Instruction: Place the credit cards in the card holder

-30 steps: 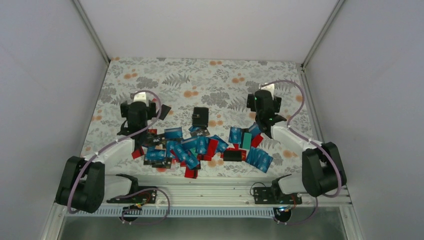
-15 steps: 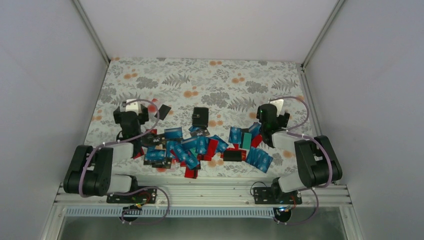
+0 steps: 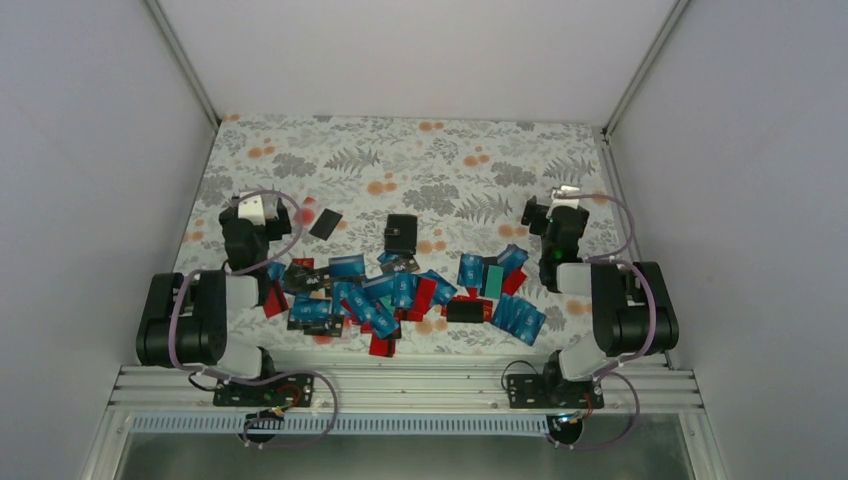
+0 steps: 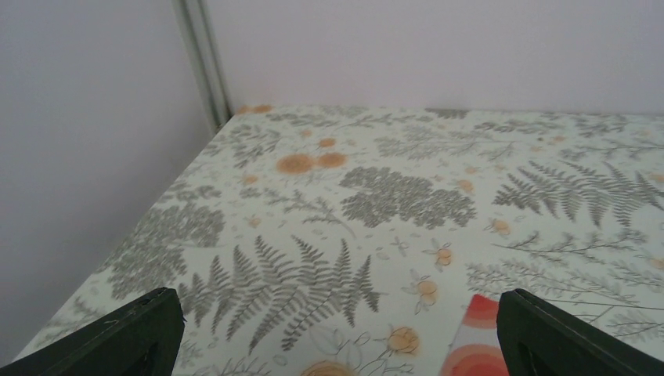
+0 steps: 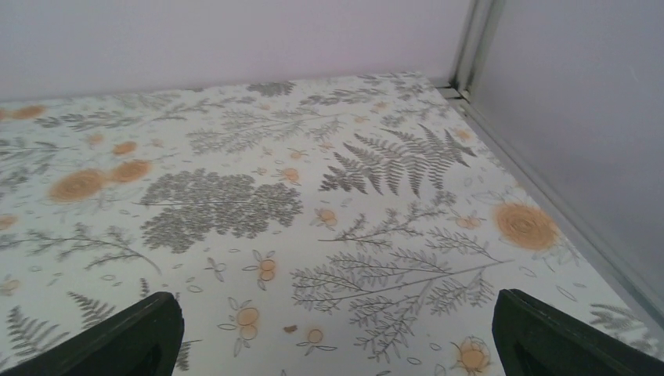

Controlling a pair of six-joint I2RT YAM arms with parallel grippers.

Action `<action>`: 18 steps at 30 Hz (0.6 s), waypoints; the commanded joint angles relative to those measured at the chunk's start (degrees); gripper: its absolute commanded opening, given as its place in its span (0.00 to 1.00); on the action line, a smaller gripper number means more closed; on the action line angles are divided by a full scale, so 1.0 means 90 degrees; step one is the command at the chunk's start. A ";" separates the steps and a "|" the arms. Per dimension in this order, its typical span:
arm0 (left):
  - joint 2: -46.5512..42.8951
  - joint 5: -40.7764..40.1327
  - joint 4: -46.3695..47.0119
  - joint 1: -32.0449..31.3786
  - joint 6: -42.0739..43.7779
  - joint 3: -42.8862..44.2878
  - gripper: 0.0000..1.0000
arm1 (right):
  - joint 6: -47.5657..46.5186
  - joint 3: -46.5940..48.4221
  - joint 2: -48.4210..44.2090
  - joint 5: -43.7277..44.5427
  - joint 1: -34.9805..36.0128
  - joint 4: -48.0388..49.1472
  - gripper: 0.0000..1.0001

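Two end effectors, both spread wide & gripping nothing. My left end effector (image 4: 337,313) hung low over the counter (image 3: 430,160) near its left side, facing the far wall. Its fingers (image 4: 125,337) sat at the bottom corners of the wrist view w/ only fern-and-flower print betw. them, plus part of a red card by the right finger. My right end effector (image 5: 337,313) was likewise on the right side, near the frame rail, w/ bare print betw. its fingers (image 5: 117,337). The credit cards (image 3: 400,290) lay in a loose overlapping heap across the near-middle of the counter, betw. my two arms. They were mostly blue, some red, one teal, a few black. One black card (image 3: 325,222) lay apart, just right of my left end effector. The card holder (image 3: 401,234) sat at the far edge of the heap, about centre, shut as far as I could tell from above, well apart from both end effectors.
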 commanded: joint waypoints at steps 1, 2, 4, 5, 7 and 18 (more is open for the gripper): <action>0.0199 0.0569 0.0547 -0.0207 0.0290 0.0087 1.00 | -0.0245 -0.0178 -0.0139 -0.1081 -0.0157 0.0822 1.00; 0.0289 0.0549 0.0581 -0.0319 0.0407 0.0119 1.00 | -0.0287 -0.0233 -0.0180 -0.1212 -0.0175 0.0896 1.00; 0.0349 0.0542 0.0715 -0.0389 0.0489 0.0058 1.00 | -0.0309 -0.0447 -0.0258 -0.1561 -0.0261 0.1135 1.00; 0.0387 0.0484 0.0976 -0.0396 0.0471 -0.0079 1.00 | -0.0312 -0.0559 -0.0288 -0.1749 -0.0323 0.1291 1.00; 0.0578 0.0307 0.2061 -0.0407 0.0444 -0.0511 1.00 | -0.0378 -0.1194 -0.0224 -0.2119 -0.0427 0.2351 1.00; 0.0540 0.0032 0.1856 -0.0557 0.0526 -0.0480 1.00 | -0.0379 -0.1085 -0.0278 -0.2169 -0.0442 0.2220 1.00</action>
